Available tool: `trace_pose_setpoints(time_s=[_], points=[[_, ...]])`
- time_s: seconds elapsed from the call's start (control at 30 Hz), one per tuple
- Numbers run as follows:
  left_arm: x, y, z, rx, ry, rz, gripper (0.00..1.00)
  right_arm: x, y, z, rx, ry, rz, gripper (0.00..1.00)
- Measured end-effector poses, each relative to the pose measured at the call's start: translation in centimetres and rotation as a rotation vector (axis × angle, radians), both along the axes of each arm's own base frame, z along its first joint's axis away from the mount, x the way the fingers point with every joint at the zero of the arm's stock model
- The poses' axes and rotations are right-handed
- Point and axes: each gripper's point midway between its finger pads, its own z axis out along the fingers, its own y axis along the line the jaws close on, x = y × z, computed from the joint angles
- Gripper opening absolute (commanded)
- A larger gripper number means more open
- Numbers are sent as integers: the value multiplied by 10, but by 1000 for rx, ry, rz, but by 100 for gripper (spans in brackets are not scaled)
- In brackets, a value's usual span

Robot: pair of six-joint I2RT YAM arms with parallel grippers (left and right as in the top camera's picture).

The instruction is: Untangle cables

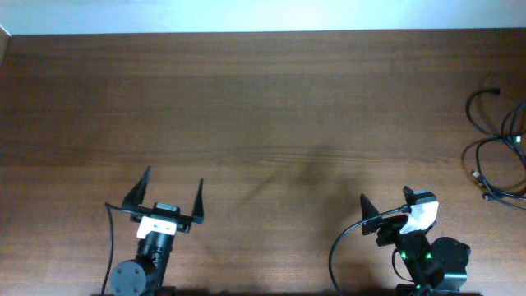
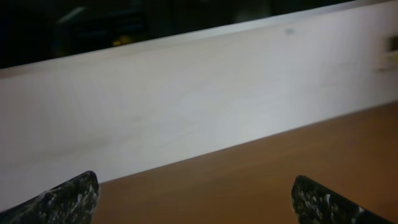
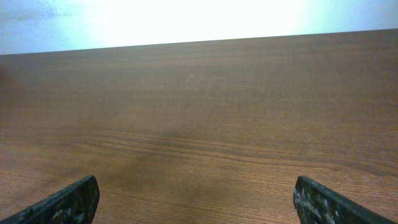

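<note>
Thin, limp, light cables (image 1: pixel 490 141) are looped far right of the right fingers (image 1: pixel 367 205); a plug end (image 1: pixel 477 174) is judged the best hold. Right and left fingers (image 1: pixel 140 193) are spread, empty.

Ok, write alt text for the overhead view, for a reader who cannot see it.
A few thin black cables lie in loose loops at the far right edge of a brown wooden table. Two robot arms sit at the near edge, the left gripper and the right gripper both open, holding nothing, and well apart from the cables.
</note>
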Motion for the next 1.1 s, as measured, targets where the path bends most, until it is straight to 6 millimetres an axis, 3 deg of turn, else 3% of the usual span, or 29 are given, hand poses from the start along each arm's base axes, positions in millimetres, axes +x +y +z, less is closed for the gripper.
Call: trace_pose_setpoints(time_s=[0.07,0.2,0.3,1.1], points=[[4,17,-3,-29,18,96,99,0,0,0,0,0,0,99],[9,26,-61,-24,248,153,99,0,0,0,1,0,0,99],[8,29,-75,-19,303,173,99,0,0,0,1,0,0,99],[8,33,-76,-20,306,192,99,0,0,0,0,0,0,99]])
